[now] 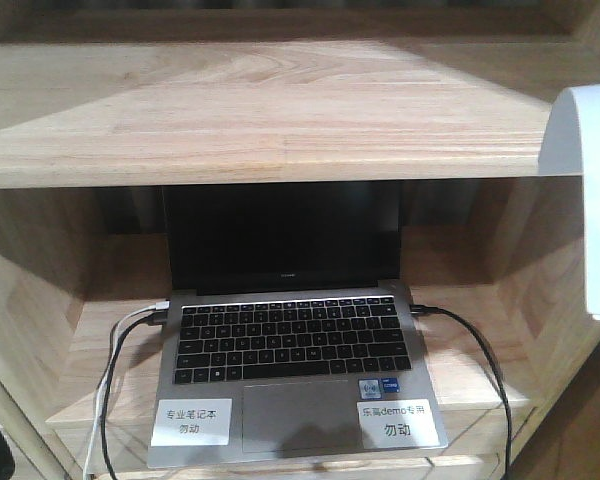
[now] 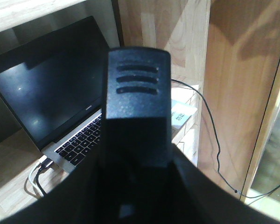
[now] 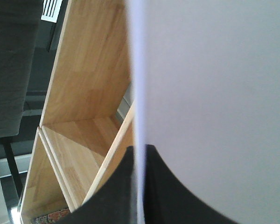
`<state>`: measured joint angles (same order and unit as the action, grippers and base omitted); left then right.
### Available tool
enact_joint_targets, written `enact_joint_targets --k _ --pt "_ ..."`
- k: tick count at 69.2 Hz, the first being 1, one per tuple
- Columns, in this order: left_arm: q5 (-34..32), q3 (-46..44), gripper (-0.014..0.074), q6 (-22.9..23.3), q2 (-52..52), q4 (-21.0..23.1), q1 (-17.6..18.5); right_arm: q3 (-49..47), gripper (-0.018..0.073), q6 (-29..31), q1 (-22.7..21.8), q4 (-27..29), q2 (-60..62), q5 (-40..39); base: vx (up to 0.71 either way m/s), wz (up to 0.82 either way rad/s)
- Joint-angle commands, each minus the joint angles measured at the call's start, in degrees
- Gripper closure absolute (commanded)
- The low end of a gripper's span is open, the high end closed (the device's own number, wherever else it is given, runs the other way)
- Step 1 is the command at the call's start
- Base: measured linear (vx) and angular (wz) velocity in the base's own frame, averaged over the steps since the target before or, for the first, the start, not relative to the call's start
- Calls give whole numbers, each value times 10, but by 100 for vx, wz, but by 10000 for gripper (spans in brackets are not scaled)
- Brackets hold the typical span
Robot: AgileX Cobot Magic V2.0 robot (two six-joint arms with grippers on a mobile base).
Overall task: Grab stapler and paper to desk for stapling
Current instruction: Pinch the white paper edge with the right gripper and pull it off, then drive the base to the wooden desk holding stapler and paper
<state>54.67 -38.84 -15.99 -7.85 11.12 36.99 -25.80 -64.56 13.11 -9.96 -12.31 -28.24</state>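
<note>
Front view: the paper [image 1: 588,200], a white curved sheet, hangs at 3 o'clock, cut off by the frame, beside the open laptop [image 1: 295,370]. Only the wrist views show the grips.

Left wrist view: the stapler [image 2: 137,102], black with three grooves, stands upright at centre. The left gripper [image 2: 137,186] clamps its dark, blurred base.

Right wrist view: the right gripper [image 3: 140,156] pinches the sheet edge-on at 6 o'clock.

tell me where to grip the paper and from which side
Pinch the paper near one edge, coming in edge-on so the jaws close across its two flat faces. It is a thin sheet, so nothing else offers purchase. The right gripper holds it just so.
</note>
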Motion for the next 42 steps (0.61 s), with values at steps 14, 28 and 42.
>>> enact_joint_targets --k 14,28,42 --pt "-69 -14 603 2 -8 12 4 -18 560 3 -2 -15 -8 -23 0 0" --pt "-69 -14 603 2 -8 12 4 -18 560 3 -2 -15 -8 -26 0 0" --pt "-69 -14 603 2 -8 12 4 -18 560 3 -2 -15 -8 -26 0 0"
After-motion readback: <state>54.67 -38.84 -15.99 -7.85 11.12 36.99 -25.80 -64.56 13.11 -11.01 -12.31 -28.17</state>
